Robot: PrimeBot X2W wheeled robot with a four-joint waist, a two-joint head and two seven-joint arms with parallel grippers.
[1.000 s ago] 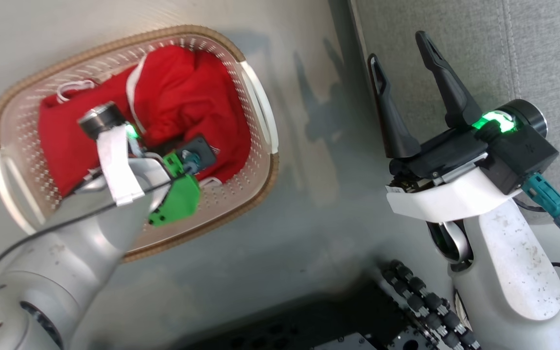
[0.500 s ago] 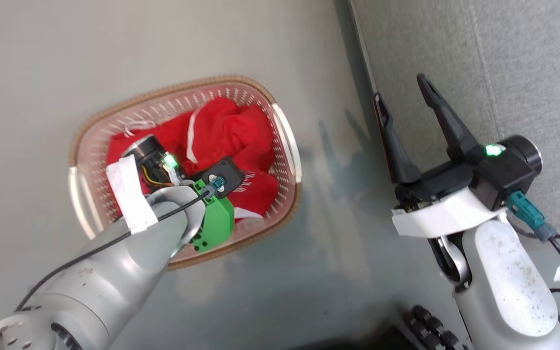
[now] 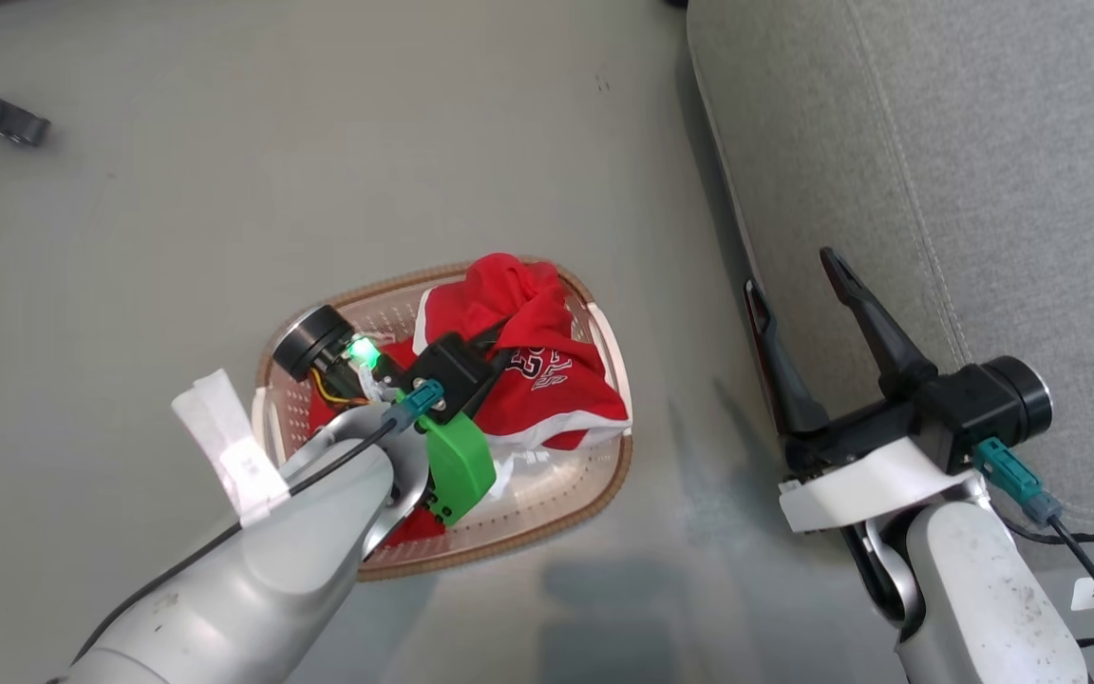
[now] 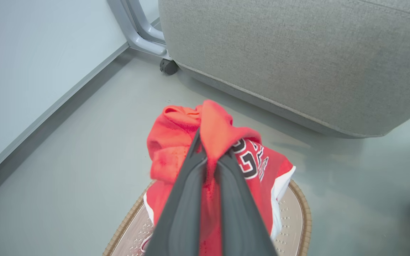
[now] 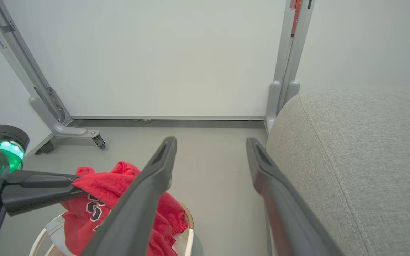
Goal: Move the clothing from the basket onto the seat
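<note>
I see the red clothing (image 3: 547,380), white-trimmed, partly lifted out of the cream basket (image 3: 556,486) on the floor (image 3: 224,190); the grey seat (image 3: 936,142) stands near.

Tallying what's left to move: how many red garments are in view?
2, probably: a lettered jersey pinched by the left gripper, jaws shut, above the basket, and red cloth lying in the basket under that arm, which may be the same garment hanging down.

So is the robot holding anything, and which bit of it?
The left gripper is shut on the clothing, pinching a bunched fold at its top, over the basket. The right gripper is open and holds nothing.
</note>
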